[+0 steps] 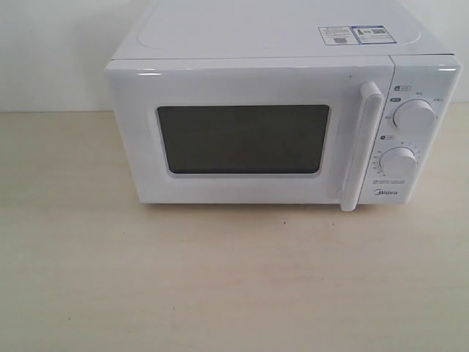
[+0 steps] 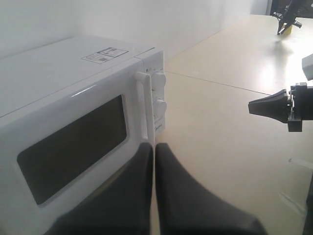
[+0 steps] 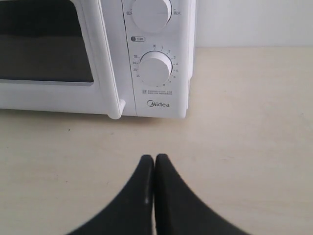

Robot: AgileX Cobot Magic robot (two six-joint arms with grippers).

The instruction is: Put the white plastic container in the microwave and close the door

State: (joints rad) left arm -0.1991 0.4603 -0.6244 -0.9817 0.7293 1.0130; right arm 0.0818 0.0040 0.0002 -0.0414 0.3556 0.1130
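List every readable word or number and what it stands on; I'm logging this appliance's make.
"Midea": front panel of the microwave, under the lower knob.
"35", "30", "25", "1" to "5": scale around that knob, faint.
Stickers on top: too small to read.
Small marks beside the upper knob: blurred.

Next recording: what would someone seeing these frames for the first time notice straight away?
A white Midea microwave dominates, sitting on the pale table with its door fully shut and its dark window showing nothing inside. Both claws are shut and empty: the left claw points toward the door handle, and the right claw hovers over the table in front of the lower knob. The white plastic container appears in no view.
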